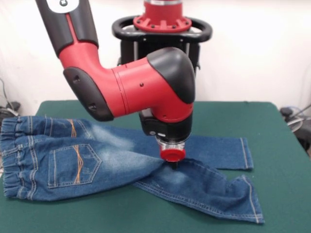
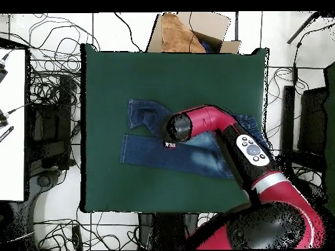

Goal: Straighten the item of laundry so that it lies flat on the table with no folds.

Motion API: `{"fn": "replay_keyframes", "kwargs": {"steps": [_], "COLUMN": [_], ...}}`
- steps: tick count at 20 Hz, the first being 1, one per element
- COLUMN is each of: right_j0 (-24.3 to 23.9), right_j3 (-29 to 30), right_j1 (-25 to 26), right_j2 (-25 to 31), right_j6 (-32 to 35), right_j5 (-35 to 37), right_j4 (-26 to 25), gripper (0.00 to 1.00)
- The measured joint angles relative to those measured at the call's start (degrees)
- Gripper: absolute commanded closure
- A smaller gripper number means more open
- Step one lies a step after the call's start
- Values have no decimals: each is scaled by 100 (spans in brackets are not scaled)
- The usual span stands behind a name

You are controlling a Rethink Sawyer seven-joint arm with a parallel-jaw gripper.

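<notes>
Jaws (image 1: 173, 165) press on the jeans (image 1: 92, 158); their state can't be told

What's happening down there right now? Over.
Claw down on small blue denim jeans, fingers unreadable. One leg bent at the knee, not flat. Dark green table.

I'm seeing the green table (image 1: 282, 170) carrying only the jeans (image 1: 97, 160), lying directly under the gripper (image 1: 173, 166).

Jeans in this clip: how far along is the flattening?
Done: the small blue denim jeans lie spread on the dark green table, waistband flat. In hand: the gripper is down at the near leg's knee. Left: the near leg is angled and bends away from the far leg.
</notes>
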Motion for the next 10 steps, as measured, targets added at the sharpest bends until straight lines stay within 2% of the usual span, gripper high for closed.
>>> {"fn": "replay_keyframes", "kwargs": {"steps": [10], "right_j0": [-233], "right_j3": [-77], "right_j1": [-223], "right_j2": [64], "right_j6": [-149], "right_j5": [1], "right_j4": [158], "gripper": [100]}}
